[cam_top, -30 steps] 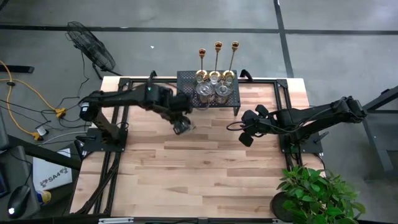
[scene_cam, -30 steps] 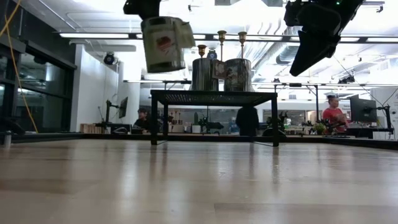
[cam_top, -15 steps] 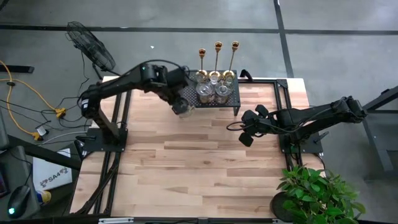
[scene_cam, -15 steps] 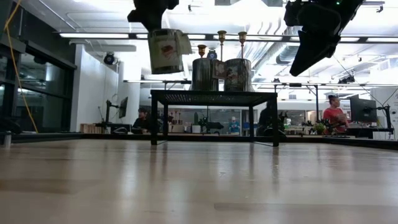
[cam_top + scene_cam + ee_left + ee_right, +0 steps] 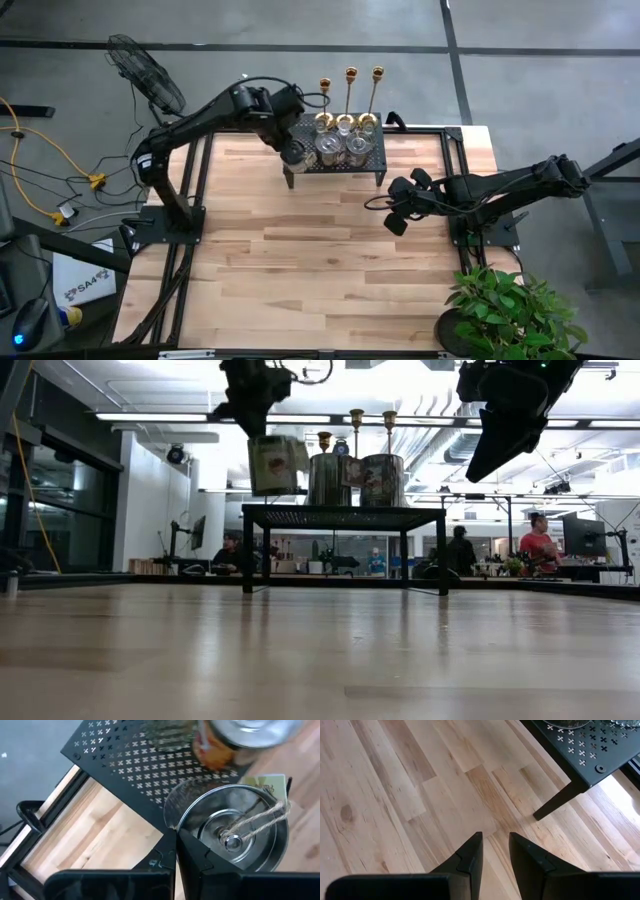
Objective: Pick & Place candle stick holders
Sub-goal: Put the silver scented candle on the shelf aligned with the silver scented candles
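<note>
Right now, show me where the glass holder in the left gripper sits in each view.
High view: the glass holder is at the black mesh stand's left end, under the left gripper.
Low view: upper middle, just above the stand's left corner.
Left wrist view: centre right, seen from above.
Right wrist view: not in it.
Shared landmark: the black mesh stand.

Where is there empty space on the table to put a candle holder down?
The wooden table is bare in front of the black stand, from the left frame to the right gripper. The stand is crowded with glass holders, and the left gripper holds another over its left end.
</note>
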Robot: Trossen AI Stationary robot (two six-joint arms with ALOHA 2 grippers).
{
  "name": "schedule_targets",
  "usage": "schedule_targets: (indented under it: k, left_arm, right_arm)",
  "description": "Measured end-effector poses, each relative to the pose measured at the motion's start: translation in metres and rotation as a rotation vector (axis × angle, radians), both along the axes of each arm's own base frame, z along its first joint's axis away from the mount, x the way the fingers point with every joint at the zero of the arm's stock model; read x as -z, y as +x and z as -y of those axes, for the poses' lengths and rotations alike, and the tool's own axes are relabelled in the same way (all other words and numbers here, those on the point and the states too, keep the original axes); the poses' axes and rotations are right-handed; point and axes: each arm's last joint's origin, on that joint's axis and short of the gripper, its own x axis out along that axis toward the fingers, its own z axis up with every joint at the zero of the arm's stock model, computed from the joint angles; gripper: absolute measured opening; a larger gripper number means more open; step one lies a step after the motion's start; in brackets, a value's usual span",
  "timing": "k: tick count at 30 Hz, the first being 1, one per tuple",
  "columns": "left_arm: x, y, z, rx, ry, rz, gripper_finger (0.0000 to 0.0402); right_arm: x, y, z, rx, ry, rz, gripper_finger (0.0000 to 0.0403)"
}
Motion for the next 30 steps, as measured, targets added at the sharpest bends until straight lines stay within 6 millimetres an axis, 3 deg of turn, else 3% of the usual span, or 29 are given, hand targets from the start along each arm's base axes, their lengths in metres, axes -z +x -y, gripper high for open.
schedule_targets:
  k: [12,30]
  left_arm:
    - [0.018,0.005,-0.034,-0.015,-0.04,-0.024,0.0]
    - [0.022,0.018,-0.044,0.008,0.023,0.026,0.0]
  right_arm:
    - [0.0,0.0,0.0,0.0,0.0,0.001,0.0087]
    - [0.0,0.0,0.0,-0.002,-0.001,0.001,0.0087]
